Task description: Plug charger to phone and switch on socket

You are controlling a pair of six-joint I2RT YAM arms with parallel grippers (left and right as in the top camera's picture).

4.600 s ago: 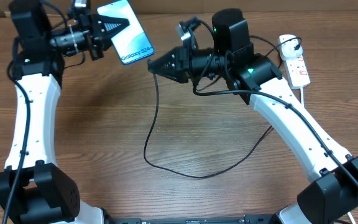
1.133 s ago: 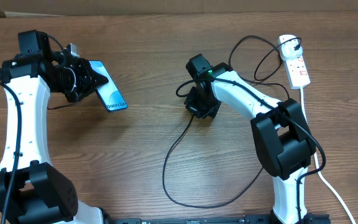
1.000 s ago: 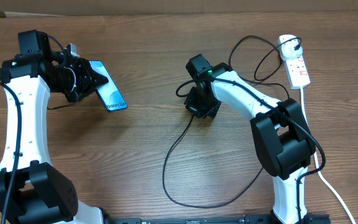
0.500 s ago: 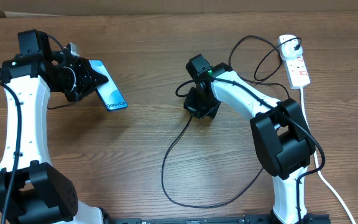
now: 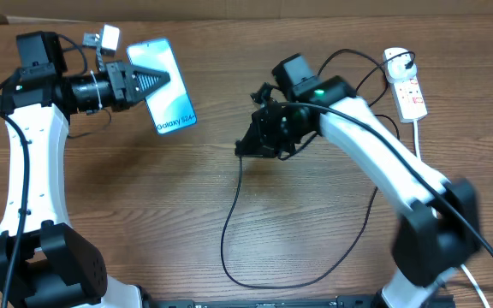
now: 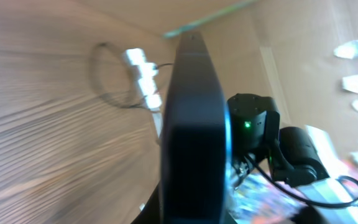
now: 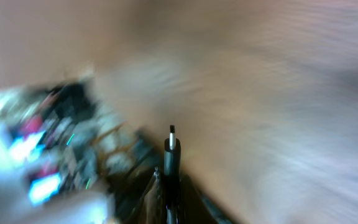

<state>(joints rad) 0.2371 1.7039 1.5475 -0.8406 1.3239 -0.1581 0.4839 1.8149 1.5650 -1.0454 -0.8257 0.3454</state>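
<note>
2 steps look undone: at far left the left gripper [image 5: 148, 83] clamps the slim blue-screened smartphone [image 5: 173, 101]. Well apart, the right gripper [image 5: 243, 148] is closed on the connector of the long thin black charger cable [image 5: 226, 224]. The white power strip [image 5: 409, 88] lies untouched at far right. No containers show.

Overhead's evenly lit, soft shadows on the brown wooden table [image 5: 144, 214], though the white right arm [image 5: 400, 171] smears. Both wrist views are badly motion-blurred: dark-edged slim phone [image 6: 194, 124] is mushy, thin black charger connector [image 7: 172, 155] semi-sharp.
</note>
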